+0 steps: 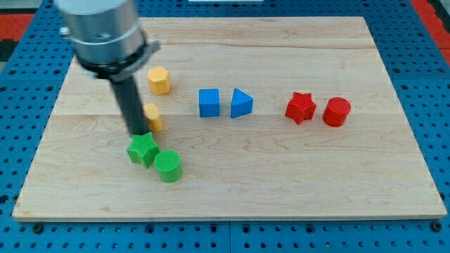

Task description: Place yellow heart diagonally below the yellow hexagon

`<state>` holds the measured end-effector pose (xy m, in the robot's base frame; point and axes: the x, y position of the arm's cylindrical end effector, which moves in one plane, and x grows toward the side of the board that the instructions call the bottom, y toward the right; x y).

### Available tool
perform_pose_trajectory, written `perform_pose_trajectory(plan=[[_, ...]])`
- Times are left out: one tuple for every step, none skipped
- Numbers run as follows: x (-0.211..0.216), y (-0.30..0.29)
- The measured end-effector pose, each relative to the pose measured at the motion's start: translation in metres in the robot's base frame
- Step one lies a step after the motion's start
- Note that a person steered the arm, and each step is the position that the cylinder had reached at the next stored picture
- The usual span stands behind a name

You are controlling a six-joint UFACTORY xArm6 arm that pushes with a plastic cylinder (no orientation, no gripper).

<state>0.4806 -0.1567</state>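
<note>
My tip [138,133] – rod end, no jaws – touching yellow heart [152,117] just right of it; yellow hexagon [159,81] above, green star [143,149] directly below, on bench [281,183].

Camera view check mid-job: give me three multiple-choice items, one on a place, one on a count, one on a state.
1. The yellow heart lies where relative to the yellow hexagon?
A. below it
B. at its right
C. above it

2. How many red blocks?
A. one
B. two
C. three

3. My tip is:
A. beside the yellow heart
B. among the red blocks
C. off the board

Key: 1 A, the heart sits under the hexagon, slightly left. 2 B, red star and red cylinder. 3 A, the tip ends at the heart's left, just above the green star.
</note>
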Motion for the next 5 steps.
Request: perform_pose_trajectory(plan=[[-0.011,-0.019],[-0.004,-0.015],[0.009,-0.004],[0.009,-0.001],[0.005,-0.001]])
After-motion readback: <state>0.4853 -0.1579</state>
